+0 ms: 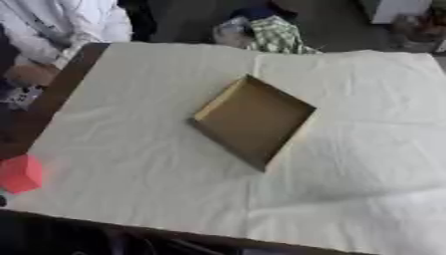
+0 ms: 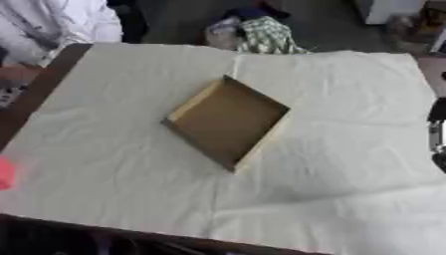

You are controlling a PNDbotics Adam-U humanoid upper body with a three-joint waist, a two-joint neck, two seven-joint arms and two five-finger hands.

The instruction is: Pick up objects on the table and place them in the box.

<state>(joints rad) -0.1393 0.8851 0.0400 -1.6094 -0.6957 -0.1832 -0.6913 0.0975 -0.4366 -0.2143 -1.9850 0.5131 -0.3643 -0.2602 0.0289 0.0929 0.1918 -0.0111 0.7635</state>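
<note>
Only a shallow brown cardboard box lies on the white cloth-covered table, with a red block at the left edge. At the right eye view's right border a dark arm part shows, but whether its hand is open cannot be told.

Matt cardboard box, creased cloth

1. The cardboard box is plain tan-brown, its near-left wall dark.
2. The tablecloth is off-white.
3. The block at the tabletop's left edge is red-pink.
4. The tabletop edge is dark brown.
</note>
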